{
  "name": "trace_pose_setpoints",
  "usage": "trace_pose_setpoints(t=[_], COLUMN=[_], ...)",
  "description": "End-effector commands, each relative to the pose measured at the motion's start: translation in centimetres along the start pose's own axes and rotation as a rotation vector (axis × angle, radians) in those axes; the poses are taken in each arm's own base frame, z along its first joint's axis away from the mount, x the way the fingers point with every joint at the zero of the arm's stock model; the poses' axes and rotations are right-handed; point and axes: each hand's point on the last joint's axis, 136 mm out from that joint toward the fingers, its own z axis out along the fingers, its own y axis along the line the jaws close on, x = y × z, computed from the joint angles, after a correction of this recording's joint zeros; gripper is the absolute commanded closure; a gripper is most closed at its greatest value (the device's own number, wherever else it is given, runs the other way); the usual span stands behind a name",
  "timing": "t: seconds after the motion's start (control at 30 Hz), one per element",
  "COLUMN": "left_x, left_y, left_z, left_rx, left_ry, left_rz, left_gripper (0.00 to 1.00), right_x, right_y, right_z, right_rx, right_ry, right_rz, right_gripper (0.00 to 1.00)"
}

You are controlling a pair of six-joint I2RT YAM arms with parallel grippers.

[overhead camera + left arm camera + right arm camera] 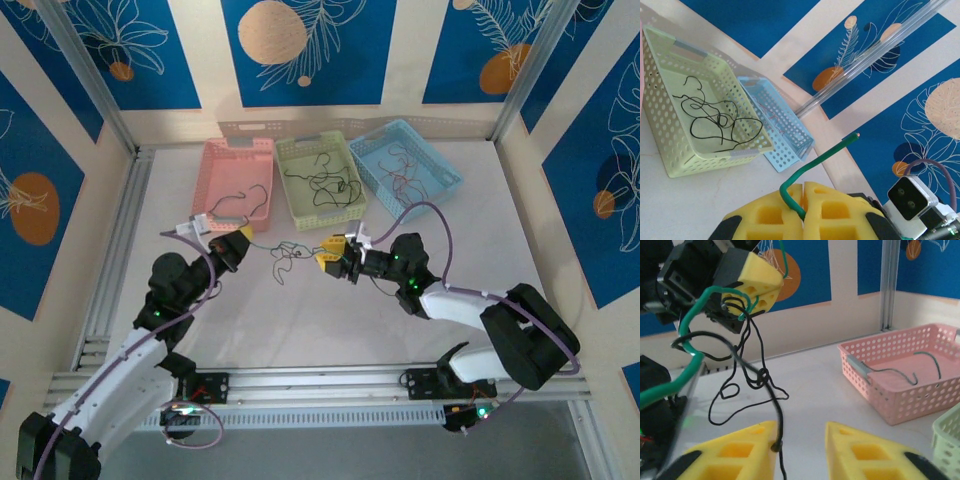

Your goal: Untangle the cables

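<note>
The left claw (803, 194) clamps the green cable (821, 157); the black cable (774, 407) droops from there into the open right claw (801, 436), against one finger.

Perforated plastic: pink basket (236, 172), pale green basket (318, 141), light blue basket (436, 166); thin black wire (715, 120); thin green wire (820, 157); yellow foam finger pads (830, 215).

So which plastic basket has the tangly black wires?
The pale green plastic basket in the middle; the pink basket and blue basket beside it hold no black tangle.
</note>
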Motion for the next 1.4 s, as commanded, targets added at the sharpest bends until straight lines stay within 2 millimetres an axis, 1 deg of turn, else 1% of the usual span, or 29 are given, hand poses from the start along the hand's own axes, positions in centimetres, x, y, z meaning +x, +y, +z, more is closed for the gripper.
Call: trace_pose_setpoints(t=[0.0, 0.07, 0.1, 0.17, 0.27, 0.37, 0.4, 0.5, 0.6, 0.7, 0.83, 0.9, 1.0, 1.1, 1.37], left_x=[-0.2, -0.3, -0.4, -1.0, -2.2, -3.7, -4.1, -5.2, -6.1, -6.6, -6.8, -6.8, -7.3, -7.8, -8.5], left_y=[-0.4, -0.1, 0.0, 0.4, 2.1, 4.2, 5.0, 6.8, 7.4, 7.5, 7.3, 7.3, 7.1, 6.8, 6.2], left_z=[-0.2, -0.3, -0.4, -0.7, -1.9, -3.8, -4.6, -7.1, -8.7, -9.5, -9.7, -9.9, -10.6, -11.6, -13.7], left_rx=[0.028, 0.012, 0.002, -0.033, -0.176, -0.368, -0.438, -0.605, -0.685, -0.71, -0.707, -0.709, -0.721, -0.737, -0.729], left_ry=[-0.013, -0.021, -0.027, -0.056, -0.104, -0.137, -0.138, -0.166, -0.207, -0.235, -0.251, -0.259, -0.286, -0.319, -0.416], left_rz=[0.012, 0.02, 0.028, 0.053, 0.15, 0.297, 0.349, 0.46, 0.509, 0.514, 0.506, 0.503, 0.505, 0.512, 0.486], left_gripper=[1.0, 1.0, 1.0, 1.0, 1.0, 1.0, 1.0, 1.0, 1.0, 1.0, 1.0, 1.0, 1.0, 1.0, 1.0], right_x=[-1.3, -1.4, -1.5, -1.6, -2.0, -2.5, -2.7, -2.7, -2.1, -1.4, 0.3, 1.1, 2.8, 4.0, 5.6], right_y=[0.1, -0.4, -1.1, -2.7, -5.3, -8.4, -9.4, -11.4, -13.3, -14.6, -16.1, -16.6, -17.4, -17.6, -17.8], right_z=[0.1, -0.1, -0.3, -0.9, -2.6, -5.5, -7.1, -10.8, -13.2, -15.0, -17.9, -19.3, -22.2, -24.6, -26.9], right_rx=[-0.017, 0.015, 0.056, 0.148, 0.296, 0.501, 0.606, 0.813, 0.926, 1.011, 1.142, 1.204, 1.357, 1.45, 1.592], right_ry=[-0.032, -0.039, -0.046, -0.055, -0.089, -0.155, -0.186, -0.214, -0.237, -0.255, -0.258, -0.269, -0.262, -0.289, -0.264], right_rz=[-0.039, -0.042, -0.04, -0.03, -0.005, 0.022, 0.024, 0.044, 0.134, 0.201, 0.309, 0.357, 0.441, 0.514, 0.588], right_gripper=[0.88, 0.97, 1.0, 1.0, 1.0, 1.0, 1.0, 1.0, 1.0, 1.0, 1.0, 1.0, 1.0, 1.0, 1.0])
